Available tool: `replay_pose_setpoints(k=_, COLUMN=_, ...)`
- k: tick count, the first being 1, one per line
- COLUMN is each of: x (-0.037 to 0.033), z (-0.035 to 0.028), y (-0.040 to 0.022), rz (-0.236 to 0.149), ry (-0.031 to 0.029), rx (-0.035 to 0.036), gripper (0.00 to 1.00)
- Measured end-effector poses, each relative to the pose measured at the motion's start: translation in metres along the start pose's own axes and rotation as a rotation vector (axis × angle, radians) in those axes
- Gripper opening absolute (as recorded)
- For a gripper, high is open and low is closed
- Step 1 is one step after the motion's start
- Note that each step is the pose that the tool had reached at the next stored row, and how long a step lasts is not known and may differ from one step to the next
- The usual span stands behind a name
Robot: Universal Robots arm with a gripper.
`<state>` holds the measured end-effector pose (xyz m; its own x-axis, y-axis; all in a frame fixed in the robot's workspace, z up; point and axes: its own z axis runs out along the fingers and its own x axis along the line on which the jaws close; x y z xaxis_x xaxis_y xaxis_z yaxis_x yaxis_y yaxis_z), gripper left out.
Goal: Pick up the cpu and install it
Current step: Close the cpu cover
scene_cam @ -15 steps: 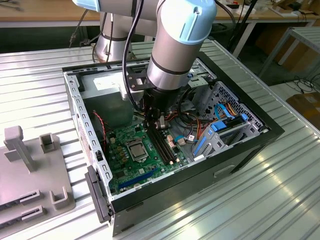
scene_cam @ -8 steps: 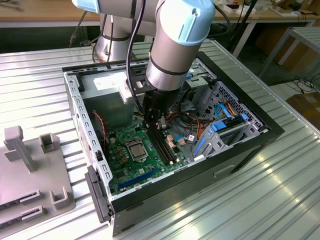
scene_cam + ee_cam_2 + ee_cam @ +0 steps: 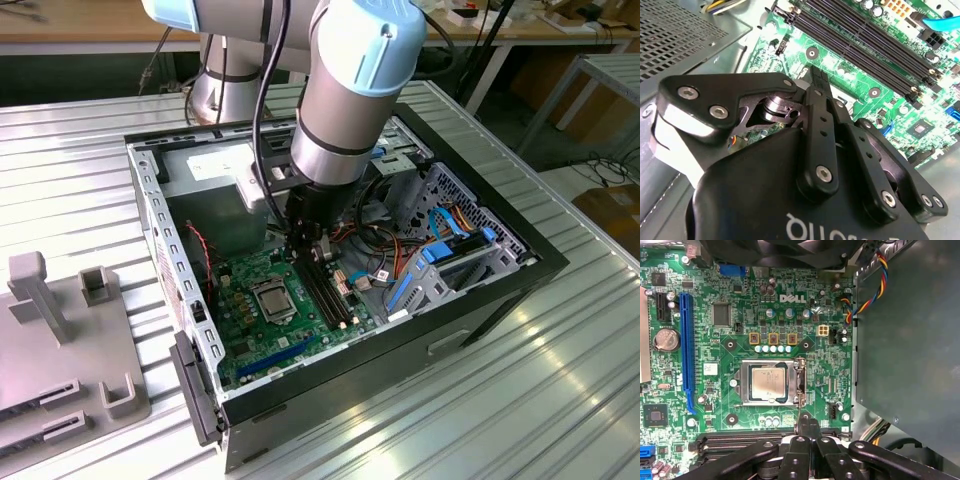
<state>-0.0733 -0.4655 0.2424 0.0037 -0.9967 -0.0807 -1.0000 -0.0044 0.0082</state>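
Currently: install step looks done or nearly so | cpu lies flat in the socket on the green board, just ahead of the gripper | jaws pressed together, pinching nothing, beside the memory slots | next move calls for, I judge, securing the socket's latch.

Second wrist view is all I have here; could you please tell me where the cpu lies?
Observer: In the first wrist view the cpu lies flat inside its socket frame on the green board, apart from the gripper.
Operator: Thank you. Where does the gripper stand relative to it?
Observer: In that same view its closed fingertips, with nothing between them, sit just beyond the socket's lever side, at the edge of the memory slots. It is not touching the cpu.
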Motion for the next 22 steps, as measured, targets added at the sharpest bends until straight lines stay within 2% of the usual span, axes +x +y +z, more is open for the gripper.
replay_pose_setpoints(k=2, x=0.0, z=0.0002, y=0.0, rz=-0.002, ry=0.001, rx=0.0, gripper=0.11)
replay_pose_setpoints(k=6, x=0.0, z=0.0002, y=0.0, rz=-0.008, ry=0.017, rx=-0.0006, gripper=0.11)
replay_pose_setpoints(k=8, x=0.0002, z=0.0001, y=0.0001, rz=-0.01, ry=0.0214, rx=-0.0008, gripper=0.11)
replay_pose_setpoints(k=12, x=0.0017, z=0.0001, y=0.0005, rz=-0.013, ry=0.0228, rx=-0.0009, gripper=0.11)
replay_pose_setpoints(k=22, x=0.0114, z=-0.0007, y=0.0006, rz=-0.019, ry=0.0227, rx=-0.0014, gripper=0.11)
